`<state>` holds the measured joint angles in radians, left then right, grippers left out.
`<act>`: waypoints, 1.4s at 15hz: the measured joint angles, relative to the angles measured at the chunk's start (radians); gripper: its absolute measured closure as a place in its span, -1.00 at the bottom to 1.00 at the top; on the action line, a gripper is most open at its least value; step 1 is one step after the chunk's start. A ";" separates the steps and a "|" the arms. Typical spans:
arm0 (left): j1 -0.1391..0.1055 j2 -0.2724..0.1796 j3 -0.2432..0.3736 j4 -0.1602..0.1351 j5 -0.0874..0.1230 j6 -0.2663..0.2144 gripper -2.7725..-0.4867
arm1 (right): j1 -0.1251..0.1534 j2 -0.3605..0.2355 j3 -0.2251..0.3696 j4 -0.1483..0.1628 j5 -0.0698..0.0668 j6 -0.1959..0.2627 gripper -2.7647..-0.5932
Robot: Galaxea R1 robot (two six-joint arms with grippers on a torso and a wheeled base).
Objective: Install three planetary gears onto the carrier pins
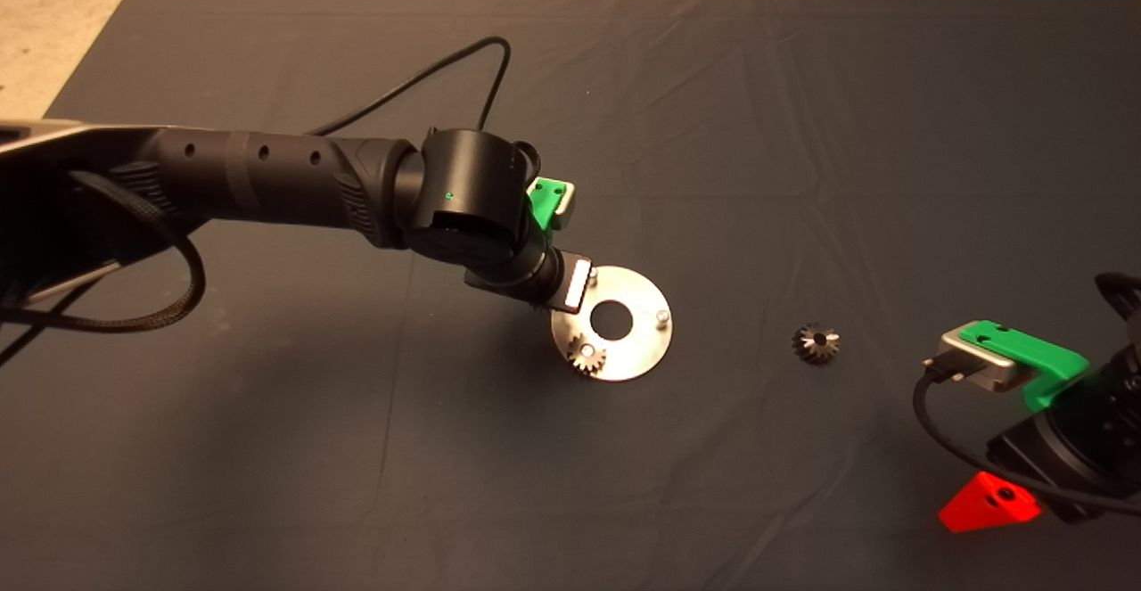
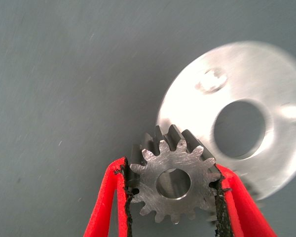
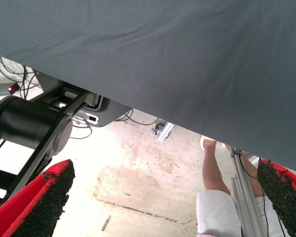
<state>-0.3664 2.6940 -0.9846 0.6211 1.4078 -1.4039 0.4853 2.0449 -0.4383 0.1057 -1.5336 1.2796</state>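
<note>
You have 1 planetary gear (image 1: 587, 357) seated on the silver disc (image 1: 644, 341), your left gripper (image 2: 173, 190) clamps a 2nd gear (image 2: 173, 180) just beside it, a 3rd (image 1: 816, 342) waits on the mat (image 1: 802, 127), and your right gripper (image 3: 163, 197) idles open.

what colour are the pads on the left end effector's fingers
Black, on red fingers, clearest in the left wrist view, where they grip a silvery-grey gear.

— What sort of place is shown?
— A robotics lab or test bench is suggested: a dark mat (image 1: 802, 127) is laid out, bare concrete floor (image 3: 138, 187) and loose cables (image 3: 10, 74) are seen, beside an aluminium frame (image 3: 244, 192).
</note>
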 joint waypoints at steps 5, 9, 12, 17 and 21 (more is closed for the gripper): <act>-0.025 0.031 -0.100 -0.031 -0.071 0.093 0.79 | 0.000 0.000 0.000 0.000 0.001 0.000 -0.99; -0.033 0.090 -0.198 -0.099 -0.076 0.196 0.79 | 0.000 0.000 0.000 0.000 0.001 -0.001 -0.99; -0.033 0.113 -0.231 -0.126 -0.081 0.224 0.79 | 0.000 0.000 0.000 0.000 0.000 -0.001 -0.99; -0.034 0.116 -0.249 -0.132 -0.081 0.224 0.79 | 0.000 0.000 0.000 0.000 0.000 -0.001 -0.99; -0.033 0.140 -0.266 -0.140 -0.082 0.240 0.79 | 0.000 -0.001 0.000 0.000 0.001 -0.001 -0.99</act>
<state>-0.3998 2.8345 -1.2509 0.4806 1.3253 -1.1636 0.4853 2.0440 -0.4383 0.1057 -1.5328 1.2787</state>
